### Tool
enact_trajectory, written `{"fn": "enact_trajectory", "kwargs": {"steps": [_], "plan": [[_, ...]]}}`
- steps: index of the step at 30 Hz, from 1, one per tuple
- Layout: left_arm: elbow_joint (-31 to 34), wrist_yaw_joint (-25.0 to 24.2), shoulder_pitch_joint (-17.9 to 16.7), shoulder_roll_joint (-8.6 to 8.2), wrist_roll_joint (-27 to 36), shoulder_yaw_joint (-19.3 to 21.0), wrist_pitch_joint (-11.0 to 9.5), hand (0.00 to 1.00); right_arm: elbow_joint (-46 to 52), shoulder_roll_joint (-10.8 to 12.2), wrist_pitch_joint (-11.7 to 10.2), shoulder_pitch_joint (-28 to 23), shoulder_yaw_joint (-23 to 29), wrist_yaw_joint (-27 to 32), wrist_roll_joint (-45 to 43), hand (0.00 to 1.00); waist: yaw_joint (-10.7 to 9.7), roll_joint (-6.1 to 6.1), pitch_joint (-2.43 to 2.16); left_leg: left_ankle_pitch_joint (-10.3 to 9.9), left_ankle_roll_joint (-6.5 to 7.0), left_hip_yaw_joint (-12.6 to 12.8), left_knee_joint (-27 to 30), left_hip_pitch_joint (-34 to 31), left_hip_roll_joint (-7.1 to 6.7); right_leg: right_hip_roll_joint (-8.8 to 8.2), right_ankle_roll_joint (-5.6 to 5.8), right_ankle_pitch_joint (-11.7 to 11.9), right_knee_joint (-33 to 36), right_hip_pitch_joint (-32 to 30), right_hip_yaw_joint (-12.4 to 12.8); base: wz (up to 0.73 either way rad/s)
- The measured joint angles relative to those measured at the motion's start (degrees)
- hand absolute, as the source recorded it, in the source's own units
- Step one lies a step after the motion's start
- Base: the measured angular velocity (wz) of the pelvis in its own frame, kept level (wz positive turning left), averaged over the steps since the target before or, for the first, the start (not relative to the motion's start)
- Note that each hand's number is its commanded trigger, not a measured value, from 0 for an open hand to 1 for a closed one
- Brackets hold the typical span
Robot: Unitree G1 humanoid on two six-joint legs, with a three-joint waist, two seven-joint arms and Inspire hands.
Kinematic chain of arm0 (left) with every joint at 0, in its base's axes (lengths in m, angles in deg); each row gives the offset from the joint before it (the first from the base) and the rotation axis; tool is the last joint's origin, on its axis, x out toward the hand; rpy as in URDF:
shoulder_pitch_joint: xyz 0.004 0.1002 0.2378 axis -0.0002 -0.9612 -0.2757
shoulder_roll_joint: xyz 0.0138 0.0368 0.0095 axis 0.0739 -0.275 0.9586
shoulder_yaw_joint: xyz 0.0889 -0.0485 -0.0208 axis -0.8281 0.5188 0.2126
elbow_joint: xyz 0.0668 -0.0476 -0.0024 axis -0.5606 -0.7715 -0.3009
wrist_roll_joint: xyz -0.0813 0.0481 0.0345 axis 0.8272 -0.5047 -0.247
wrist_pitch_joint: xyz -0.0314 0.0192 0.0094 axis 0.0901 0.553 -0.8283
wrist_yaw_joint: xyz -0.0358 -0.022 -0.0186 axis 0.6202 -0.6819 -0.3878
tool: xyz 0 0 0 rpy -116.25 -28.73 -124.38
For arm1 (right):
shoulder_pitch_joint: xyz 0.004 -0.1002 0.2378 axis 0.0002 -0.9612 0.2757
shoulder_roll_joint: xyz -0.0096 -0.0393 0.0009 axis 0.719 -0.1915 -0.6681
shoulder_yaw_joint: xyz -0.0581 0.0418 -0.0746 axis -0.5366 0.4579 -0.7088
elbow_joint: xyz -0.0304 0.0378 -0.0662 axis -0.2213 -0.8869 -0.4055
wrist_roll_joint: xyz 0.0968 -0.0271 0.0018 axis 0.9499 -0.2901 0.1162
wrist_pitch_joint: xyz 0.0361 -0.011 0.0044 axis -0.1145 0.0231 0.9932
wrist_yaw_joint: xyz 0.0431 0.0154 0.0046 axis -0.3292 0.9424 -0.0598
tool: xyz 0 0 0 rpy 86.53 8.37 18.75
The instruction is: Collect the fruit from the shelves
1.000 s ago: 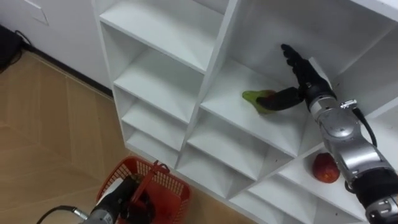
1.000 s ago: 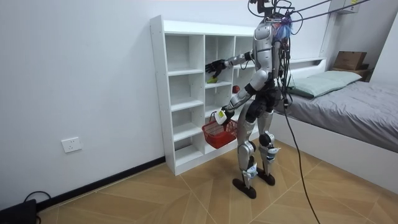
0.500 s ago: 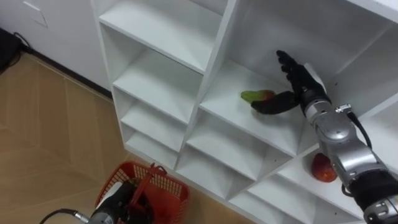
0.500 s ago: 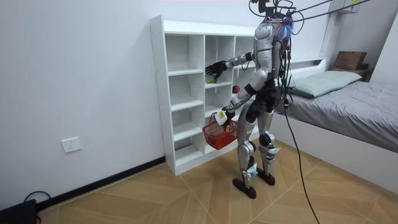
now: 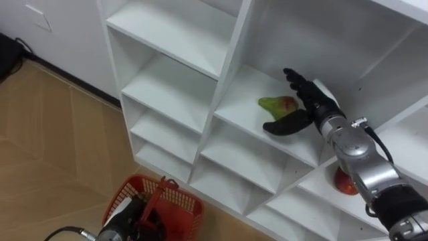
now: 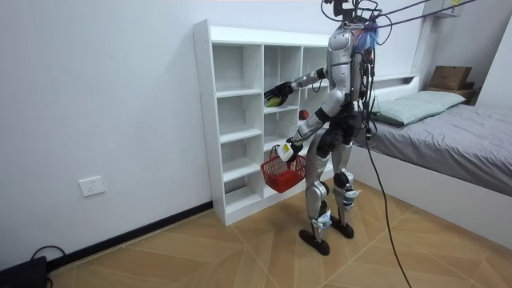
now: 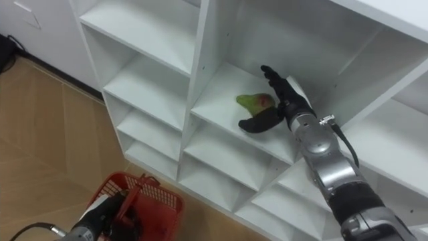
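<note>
White closet [image 5: 227, 73] against the wall: the green-and-red fruit [image 5: 277, 104] lies on a middle shelf, the right hand [image 5: 309, 100] spread wide just beside it. Probably light, smooth, bruisable; cup its thick middle gently. The left hand [image 6: 287, 146] grips the handle of the red basket [image 5: 175, 201]

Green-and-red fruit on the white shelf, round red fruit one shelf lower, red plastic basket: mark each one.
Green-and-red fruit [image 5: 276, 104]: left eye view, its middle.
Round red fruit [image 5: 342, 185]: left eye view, its visible lower left part.
Red plastic basket [image 5: 186, 213]: left eye view, its mesh side wall.
</note>
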Motion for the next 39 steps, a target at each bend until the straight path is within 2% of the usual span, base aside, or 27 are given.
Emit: {"fn": "enact_trajectory", "kwargs": {"steps": [16, 25, 37, 39], "plan": [[-0.01, -0.23, 0.02, 0.13, 0.13, 0.00, -0.13, 1.00, -0.25, 0.00, 0.00, 0.00, 0.00, -0.43, -0.26, 0.00, 0.05, -0.05, -0.02, 0.02, 0.00, 0.00, -0.14, 0.05, -0.01, -0.01, 0.00, 0.00, 0.00, 0.00, 0.04, 0.00], [-1.30, -0.25, 0.12, 0.41, 0.93, 0.02, -1.26, 1.00, -2.19, 0.00, -0.05, 0.01, 0.00, -0.41, -2.49, 0.00, 0.29, -0.19, -0.05, 0.04, 0.01, 0.00, -0.18, 0.06, -0.03, -0.01, 0.00, 0.00, 0.00, 0.01, 0.05, 0.00], [-1.86, -0.14, 0.29, 0.41, 0.92, 0.02, -1.42, 1.00, -3.05, 0.00, -0.05, 0.04, 0.05, -0.29, -3.69, 0.00, 0.32, -0.29, 0.05, 0.04, 0.02, -0.14, -0.18, -0.05, -0.09, -0.10, 0.00, 0.00, 0.26, -0.03, -0.62, 0.00], [-1.87, -0.15, 0.38, 0.38, 0.93, -0.03, -1.42, 1.00, -3.51, -0.01, -0.16, 0.14, 0.11, -0.27, -3.77, 0.00, 0.31, -0.06, 0.21, 0.05, 0.03, -0.28, -0.16, -0.02, -0.07, -0.16, 0.01, 0.00, 0.74, -0.14, -0.81, 0.04]]}}
